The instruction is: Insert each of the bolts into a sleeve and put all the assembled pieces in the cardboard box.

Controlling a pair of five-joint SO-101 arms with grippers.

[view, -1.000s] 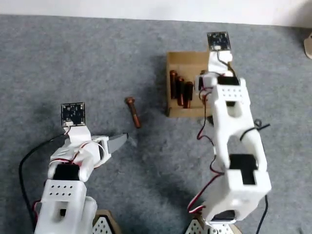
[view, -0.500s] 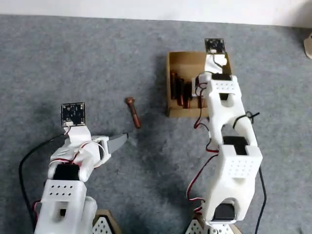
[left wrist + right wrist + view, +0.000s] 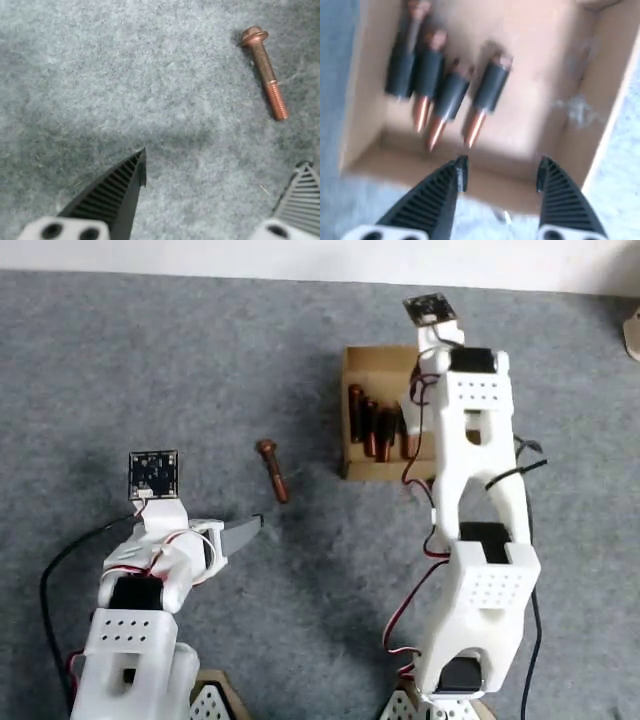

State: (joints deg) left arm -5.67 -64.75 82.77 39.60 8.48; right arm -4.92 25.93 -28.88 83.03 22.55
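Over the last second our right arm [image 3: 470, 440] has stretched further over the box [image 3: 385, 365], upper right in the high view. Its gripper [image 3: 500, 170] now hangs half open and empty above four sleeved bolts [image 3: 447, 95] lying side by side inside, so we judge the fourth delivered. One bare bolt [image 3: 272, 470] lies on the carpet [image 3: 200, 360] near centre, ahead of our left gripper [image 3: 222, 157], which is also open and holding nothing.

Open carpet [image 3: 200, 370] all round the lone bolt [image 3: 272, 471], free from above and from the wide-spread left gripper [image 3: 222, 160]. Inside the cardboard box [image 3: 385, 365] — four assembled pieces [image 3: 445, 95] crowding one side, bare floor beside them, walls barring sideways entry, right arm [image 3: 470, 430] overhead
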